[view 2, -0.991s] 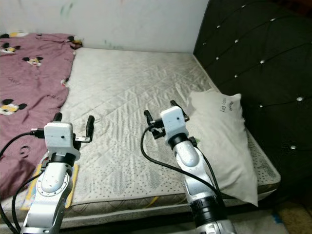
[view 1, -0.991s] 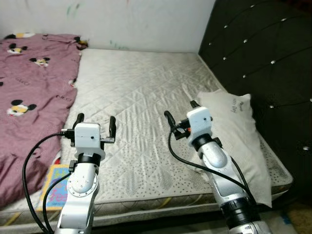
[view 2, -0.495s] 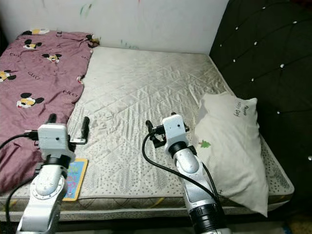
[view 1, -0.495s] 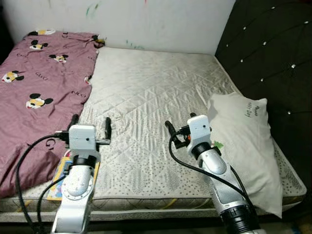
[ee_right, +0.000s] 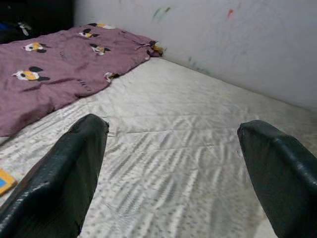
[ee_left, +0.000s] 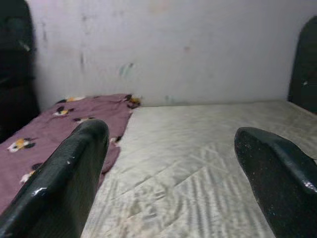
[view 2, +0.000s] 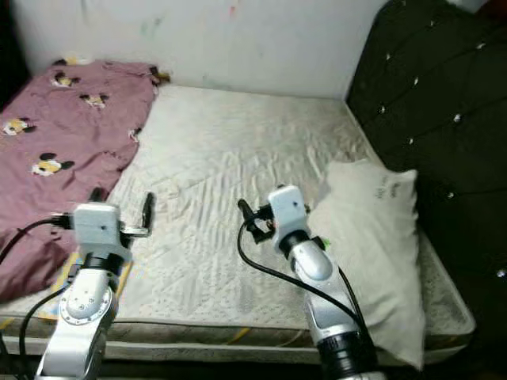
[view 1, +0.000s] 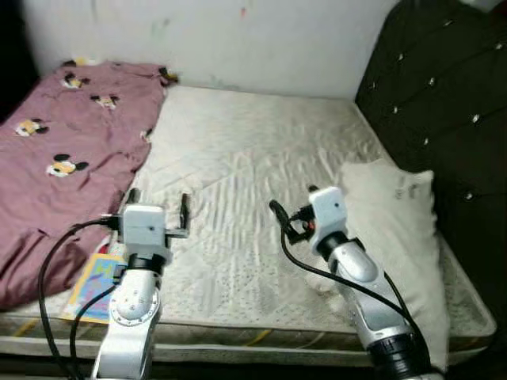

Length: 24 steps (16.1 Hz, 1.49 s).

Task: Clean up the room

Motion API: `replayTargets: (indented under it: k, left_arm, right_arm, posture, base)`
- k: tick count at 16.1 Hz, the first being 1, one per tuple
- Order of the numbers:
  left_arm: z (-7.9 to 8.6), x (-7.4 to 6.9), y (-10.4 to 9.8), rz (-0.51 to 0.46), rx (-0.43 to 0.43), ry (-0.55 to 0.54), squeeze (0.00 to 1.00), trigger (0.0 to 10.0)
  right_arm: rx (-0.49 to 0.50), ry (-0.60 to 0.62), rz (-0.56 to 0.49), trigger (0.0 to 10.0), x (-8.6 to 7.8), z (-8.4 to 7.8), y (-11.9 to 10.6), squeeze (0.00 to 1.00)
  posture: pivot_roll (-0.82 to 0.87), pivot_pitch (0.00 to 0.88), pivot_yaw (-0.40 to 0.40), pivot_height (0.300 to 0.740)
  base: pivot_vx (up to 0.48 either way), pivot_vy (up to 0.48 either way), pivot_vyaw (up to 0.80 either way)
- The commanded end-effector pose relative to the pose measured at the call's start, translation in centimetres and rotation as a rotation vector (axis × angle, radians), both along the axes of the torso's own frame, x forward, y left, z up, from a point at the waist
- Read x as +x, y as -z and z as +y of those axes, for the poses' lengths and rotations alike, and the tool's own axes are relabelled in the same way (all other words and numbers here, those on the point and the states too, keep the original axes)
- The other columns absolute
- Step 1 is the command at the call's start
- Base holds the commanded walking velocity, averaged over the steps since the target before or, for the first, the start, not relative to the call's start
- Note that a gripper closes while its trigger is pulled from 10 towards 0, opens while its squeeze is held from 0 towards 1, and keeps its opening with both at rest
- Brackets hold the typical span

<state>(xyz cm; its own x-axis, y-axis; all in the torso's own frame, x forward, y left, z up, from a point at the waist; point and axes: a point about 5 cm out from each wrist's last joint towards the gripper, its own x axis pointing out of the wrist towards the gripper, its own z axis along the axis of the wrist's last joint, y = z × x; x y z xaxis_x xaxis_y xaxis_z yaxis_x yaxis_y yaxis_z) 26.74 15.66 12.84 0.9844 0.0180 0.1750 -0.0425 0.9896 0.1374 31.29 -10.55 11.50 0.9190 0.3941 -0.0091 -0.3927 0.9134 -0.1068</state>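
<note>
both grippers hover over the bare mattress point(view 1: 253, 158) near its front edge, left gripper point(view 1: 158, 208) and right gripper point(view 1: 291, 202) with fingers spread apart, holding nothing. a maroon cartoon-print blanket point(view 1: 71, 142) covers the mattress's left side; a white pillow point(view 1: 396, 229) lies along the right edge; a colourful book point(view 1: 89, 277) sits at the front-left corner.

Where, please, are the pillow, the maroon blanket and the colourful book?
pillow point(view 1: 396, 214), left eye view, middle of its top face.
maroon blanket point(view 1: 71, 142), left eye view, centre of the spread cloth.
colourful book point(view 1: 91, 279), left eye view, its cover.
</note>
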Motion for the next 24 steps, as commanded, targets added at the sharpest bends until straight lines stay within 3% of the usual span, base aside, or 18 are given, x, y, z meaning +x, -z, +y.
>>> replayTargets:
  k: [1,6,9,10,12,16,19,24]
  left_arm:
    - [0.3,0.0,-0.2,-0.004,0.005,-0.011,0.00,10.0]
    - [0.3,0.0,-0.1,-0.004,0.004,-0.012,0.00,10.0]
    - [0.2,0.0,-0.1,-0.004,0.003,-0.010,0.00,10.0]
    - [0.2,0.0,-0.1,-0.004,0.003,-0.010,0.00,10.0]
    - [0.1,0.0,-0.1,-0.010,0.009,-0.010,0.00,10.0]
    - [0.2,0.0,-0.2,-0.028,-0.001,-0.018,0.00,10.0]
    - [-0.2,-0.1,-0.3,-0.032,-0.033,0.051,0.00,10.0]
    - [-0.3,0.0,-0.5,-0.040,-0.032,0.058,0.00,10.0]
  right_arm:
    - [0.016,-0.001,-0.022,10.0,0.0,0.1,-0.6,0.00]
    - [-0.005,0.045,-0.031,10.0,0.1,-0.1,-0.5,0.00]
    - [-0.084,0.036,-0.089,10.0,0.0,0.0,-0.5,0.00]
    - [-0.022,0.025,-0.059,10.0,-0.1,0.2,-0.4,0.00]
    - [-0.050,0.009,-0.095,10.0,-0.3,0.6,-0.5,0.00]
    - [-0.040,-0.013,-0.071,10.0,-0.4,0.8,-0.5,0.00]
    - [0.003,-0.008,-0.087,10.0,-0.3,0.5,-1.0,0.00]
    - [0.012,-0.014,-0.097,10.0,-0.2,0.6,-1.2,0.00]
  posture:
    - [-0.02,0.010,-0.093,0.740]
    - [-0.02,0.009,-0.094,0.740]
    - [-0.02,0.013,-0.092,0.740]
    - [-0.02,0.013,-0.092,0.740]
    - [-0.02,0.013,-0.092,0.740]
    - [-0.02,0.012,-0.094,0.740]
    - [-0.02,0.011,-0.094,0.740]
    - [-0.02,0.009,-0.094,0.740]
  base:
    - [0.000,-0.319,0.00]
    - [0.000,-0.355,0.00]
    - [0.000,-0.355,0.00]
    - [0.000,-0.356,0.00]
    - [0.000,-0.144,0.00]
    - [0.000,0.000,0.00]
    - [0.000,0.000,0.00]
    - [0.295,0.000,0.00]
